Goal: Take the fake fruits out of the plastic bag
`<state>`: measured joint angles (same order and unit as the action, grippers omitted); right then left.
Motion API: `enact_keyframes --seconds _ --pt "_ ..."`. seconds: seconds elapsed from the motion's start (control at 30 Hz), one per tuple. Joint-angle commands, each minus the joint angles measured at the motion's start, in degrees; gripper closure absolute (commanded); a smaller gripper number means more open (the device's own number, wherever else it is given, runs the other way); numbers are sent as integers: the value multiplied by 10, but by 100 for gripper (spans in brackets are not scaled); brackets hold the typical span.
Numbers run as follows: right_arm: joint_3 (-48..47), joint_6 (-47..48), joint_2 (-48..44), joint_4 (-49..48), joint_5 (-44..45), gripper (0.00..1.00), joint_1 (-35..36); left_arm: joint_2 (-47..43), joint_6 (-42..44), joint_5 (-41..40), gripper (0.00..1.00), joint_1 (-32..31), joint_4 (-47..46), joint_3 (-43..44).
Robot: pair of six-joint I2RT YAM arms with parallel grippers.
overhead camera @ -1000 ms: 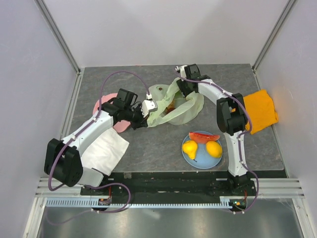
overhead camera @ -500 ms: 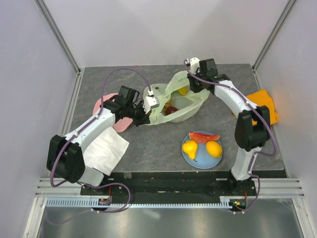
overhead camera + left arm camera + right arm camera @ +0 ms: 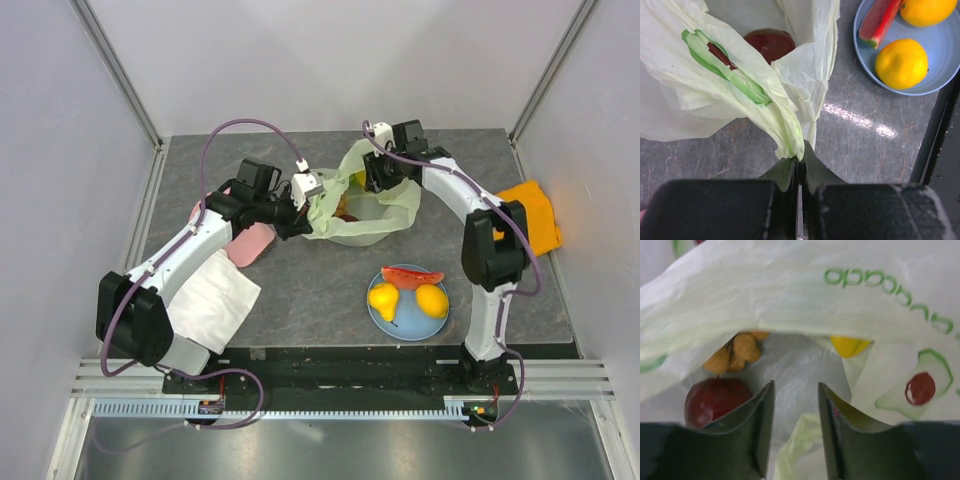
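Observation:
The pale yellow-green plastic bag (image 3: pixel 378 226) lies mid-table with its mouth held up. My left gripper (image 3: pixel 306 190) is shut on a bunched edge of the bag (image 3: pixel 715 95), pinched at the tips (image 3: pixel 799 156). My right gripper (image 3: pixel 377 178) hangs at the bag's far rim, open, pointing into the mouth (image 3: pixel 795 385); only bag film (image 3: pixel 790 295) lies between its fingers. Inside the bag are a dark red fruit (image 3: pixel 715 400), a brown one (image 3: pixel 737 352) and a yellow one (image 3: pixel 850 345). The dark red fruit (image 3: pixel 771 44) also shows in the left wrist view.
A light-blue plate (image 3: pixel 408 323) near the front holds a red slice (image 3: pixel 410 275) and two yellow fruits (image 3: pixel 384 298). An orange cloth (image 3: pixel 527 222) lies at the right, a white cloth (image 3: pixel 215 300) and a flat pink object (image 3: pixel 250 243) at the left.
My right gripper rose at the bag's far rim. My left gripper shifted up and right, lifting the bag edge.

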<state>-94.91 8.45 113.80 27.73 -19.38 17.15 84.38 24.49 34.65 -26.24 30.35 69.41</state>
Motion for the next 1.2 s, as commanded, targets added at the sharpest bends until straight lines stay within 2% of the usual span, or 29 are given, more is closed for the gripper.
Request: enact_keyframes --seconds 0.0,0.13,0.2,0.23,0.37,0.5,0.67,0.73,0.87,1.0,1.1,1.17 --pt "-103 -20 77 -19 44 46 4 -17 -42 31 98 -3 -16 18" --pt "-157 -16 140 -37 87 29 3 -20 -39 40 98 -3 -8 7" --pt "-191 -13 176 -38 107 9 4 -19 -37 46 98 -3 -3 3" --pt "-202 -10 187 -39 113 7 5 -18 -35 48 98 -3 -1 3" --pt "-268 -5 248 -36 119 5 4 -11 -34 54 98 -3 2 1" --pt "-356 3 315 -37 123 8 4 -3 -33 56 98 -3 3 2" --pt "-401 14 327 -48 138 9 4 3 -33 50 98 -4 7 7" --pt "-379 26 309 -48 138 9 4 3 -31 45 98 -4 8 8" --pt "-267 56 239 -64 149 9 3 4 -29 45 98 -4 7 2" --pt "-228 45 196 -64 144 9 4 8 -30 45 99 -5 5 7" --pt "-192 43 143 -58 110 9 5 8 -32 44 99 -5 3 13" --pt "-152 47 104 -69 57 12 5 9 -33 43 98 -5 1 13"
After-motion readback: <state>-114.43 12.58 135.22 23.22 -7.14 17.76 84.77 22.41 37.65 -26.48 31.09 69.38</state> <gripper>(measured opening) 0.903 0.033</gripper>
